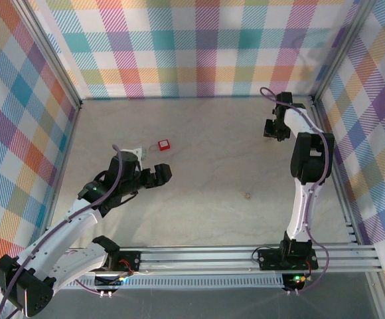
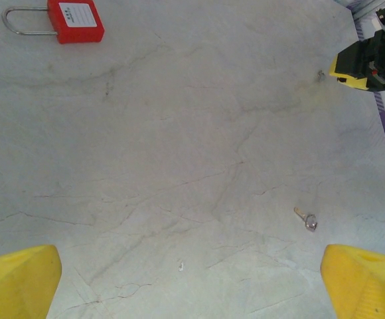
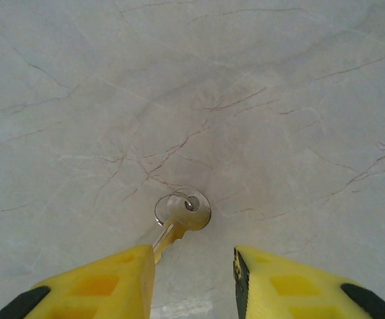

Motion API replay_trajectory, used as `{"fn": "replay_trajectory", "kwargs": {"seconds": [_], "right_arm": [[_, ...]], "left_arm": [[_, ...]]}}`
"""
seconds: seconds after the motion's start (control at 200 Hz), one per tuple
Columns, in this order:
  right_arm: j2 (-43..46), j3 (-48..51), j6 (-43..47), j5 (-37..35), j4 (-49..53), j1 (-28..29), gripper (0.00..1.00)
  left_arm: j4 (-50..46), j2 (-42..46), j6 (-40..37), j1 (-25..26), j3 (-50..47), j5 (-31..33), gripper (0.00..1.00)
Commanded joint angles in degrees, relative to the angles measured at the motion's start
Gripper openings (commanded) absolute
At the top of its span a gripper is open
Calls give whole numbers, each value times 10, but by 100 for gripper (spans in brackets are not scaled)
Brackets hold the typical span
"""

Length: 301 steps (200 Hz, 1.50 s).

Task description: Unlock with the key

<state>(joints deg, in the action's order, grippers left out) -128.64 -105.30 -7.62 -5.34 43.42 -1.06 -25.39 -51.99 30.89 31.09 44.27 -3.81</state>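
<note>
Kid: Where is the key?

Me: Right in front of my right gripper point(image 3: 194, 258). The key point(image 3: 181, 216) lies flat on the table point(image 3: 279, 100). Its round head, with a little ring, points away from me. Its thin end points back at me and stops right at the edge of one yellow finger point(image 3: 103, 284), not in the middle of the gap.

Kid: Are you holding it?

Me: No. My right jaws are partway apart, with nothing pinched between them. I think I need to slide a bit to that side, so the thin end sits between both fingers.

Kid: And the lock?

Me: The red padlock point(image 1: 164, 144) is far off, across the table. It is much nearer my left gripper point(image 1: 162, 174), whose jaws are spread wide and empty. Seen from my left wrist, its metal loop point(image 2: 21, 20) points off to the side. So I think my right arm should bring the key over, and my left arm should steady the lock.
</note>
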Motion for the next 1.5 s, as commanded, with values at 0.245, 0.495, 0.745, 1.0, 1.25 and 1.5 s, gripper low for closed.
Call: {"fn": "replay_trajectory", "kwargs": {"seconds": [0.245,0.495,0.745,1.0,1.25,1.5], "right_arm": [[-47,-58,21,-9,26,11,37],[-77,-97,26,-21,46,11,35],[-83,-102,31,-20,55,11,29],[-64,-63,8,-11,50,11,19],[-15,18,-44,6,22,11,10],[37,104,-82,29,-12,11,0]], "left_arm": [[-12,3,8,9,4,7,100],[-16,1,8,9,7,7,100],[-18,0,10,10,11,7,99],[-16,-1,10,11,11,9,99],[4,-6,11,18,7,7,99],[38,-41,13,43,17,7,98]]}}
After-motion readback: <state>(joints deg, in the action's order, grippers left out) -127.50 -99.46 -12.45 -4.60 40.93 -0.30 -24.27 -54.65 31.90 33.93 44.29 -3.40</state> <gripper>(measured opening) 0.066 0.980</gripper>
